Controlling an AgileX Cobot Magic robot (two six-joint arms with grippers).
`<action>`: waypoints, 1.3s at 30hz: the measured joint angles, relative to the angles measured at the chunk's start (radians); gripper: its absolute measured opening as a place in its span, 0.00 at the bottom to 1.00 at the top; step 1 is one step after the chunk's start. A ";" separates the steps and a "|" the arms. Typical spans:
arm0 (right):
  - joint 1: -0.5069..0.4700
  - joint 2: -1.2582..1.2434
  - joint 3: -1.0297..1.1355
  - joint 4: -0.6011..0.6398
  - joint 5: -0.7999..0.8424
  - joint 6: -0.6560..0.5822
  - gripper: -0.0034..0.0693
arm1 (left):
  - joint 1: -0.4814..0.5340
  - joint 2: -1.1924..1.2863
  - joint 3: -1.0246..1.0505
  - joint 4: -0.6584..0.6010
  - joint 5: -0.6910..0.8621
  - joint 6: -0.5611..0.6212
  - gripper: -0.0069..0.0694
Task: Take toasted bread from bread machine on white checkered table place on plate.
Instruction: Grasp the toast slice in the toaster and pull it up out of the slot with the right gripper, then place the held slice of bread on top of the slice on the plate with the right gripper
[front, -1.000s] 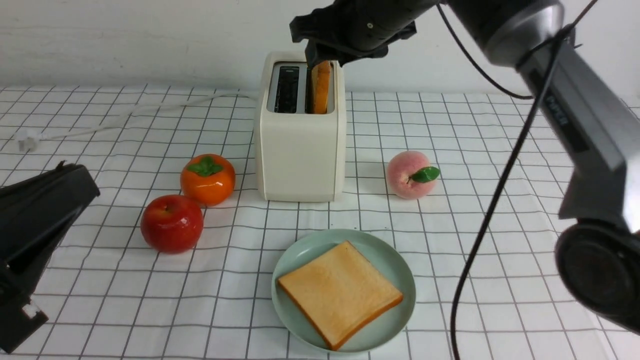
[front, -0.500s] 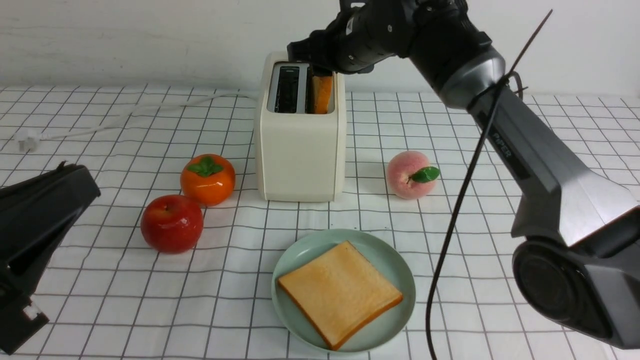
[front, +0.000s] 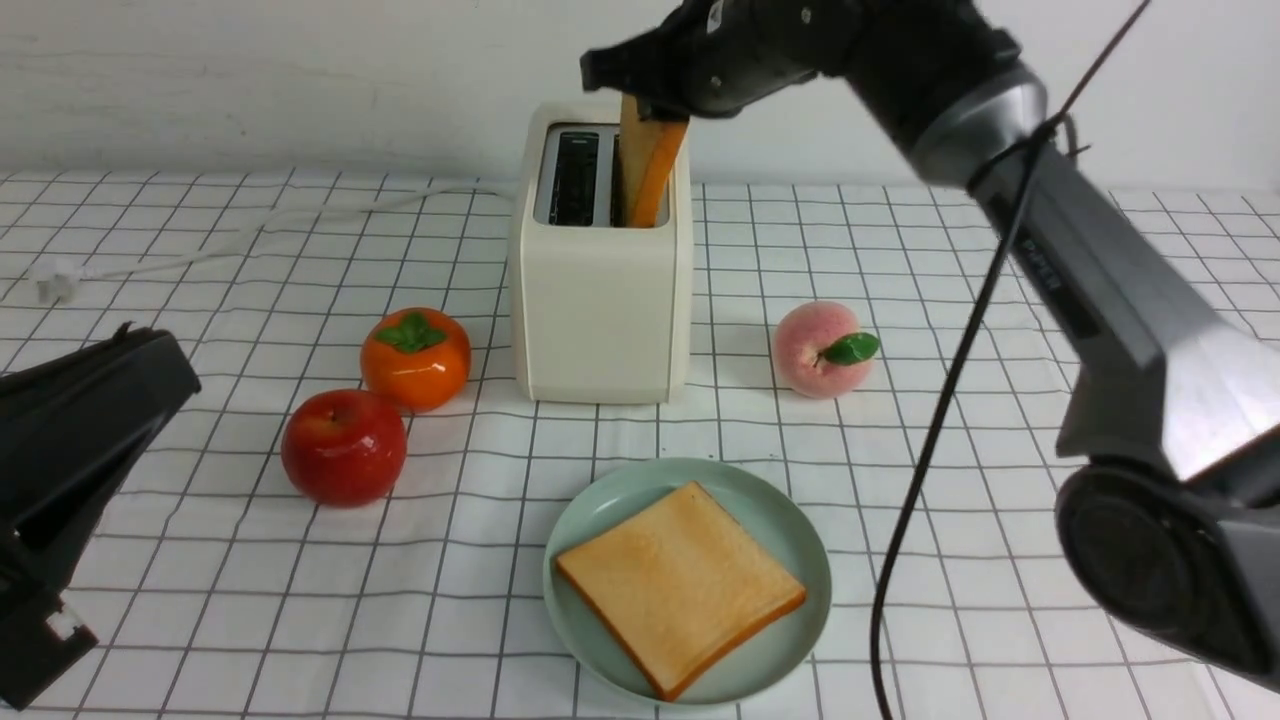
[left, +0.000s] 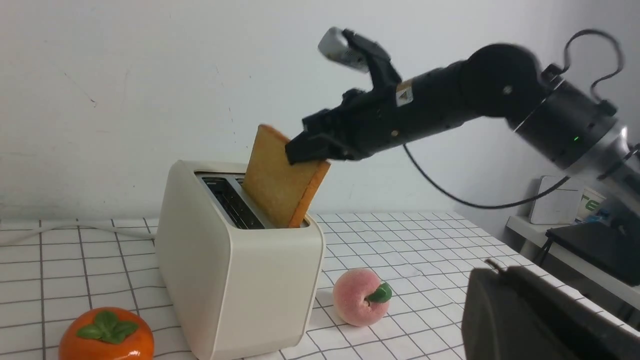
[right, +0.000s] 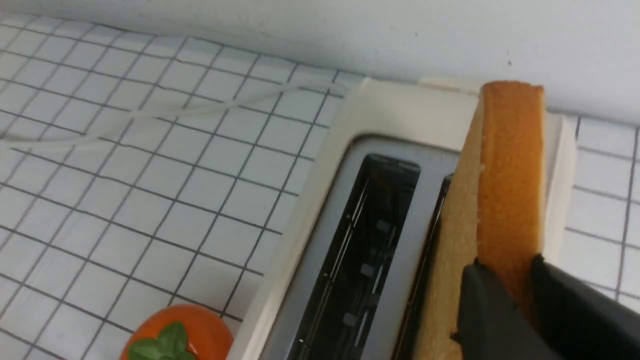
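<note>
Grip: the right jaws are pinched shut on the top edge of a square golden-tan toast slice with an orange-brown crust (front: 648, 165), one black finger (right: 492, 315) on each face.
Slice from the jaws: the toast slice hangs directly below them, tilted with one corner raised. Its lower part sits inside the slot of the boxy cream-white toaster (front: 600, 300) on the right arm's (front: 1090, 270) side.
Long axis: the slice's flat face runs along the slot, so the clear way out is upward in that plane rather than sideways.
Plate from the jaws: the round mint-green plate (front: 775, 520) lies well below them and toward the robot on the white checkered counter (front: 200, 250). A matching flat slice (front: 680, 585) covers its middle.
Next move, by my reading: lift until the lower corner clears the slot, then carry it toward the robot and down.
Risk: the lower corner may snag the slot's edge and drag the toaster.
Other arm: the left jaws (front: 60, 480) sit high and well apart from the toaster — I cannot tell how they stand.
</note>
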 joint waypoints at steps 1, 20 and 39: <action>0.001 -0.052 0.000 0.002 0.028 -0.021 0.17 | 0.000 0.000 0.000 0.000 0.000 0.001 0.07; 0.012 -1.016 0.861 -0.112 0.266 -0.157 0.17 | 0.000 0.000 0.000 0.017 0.094 0.001 0.07; -0.121 -1.023 1.725 0.776 -0.145 -0.547 0.17 | 0.000 0.000 0.000 0.030 0.165 0.001 0.07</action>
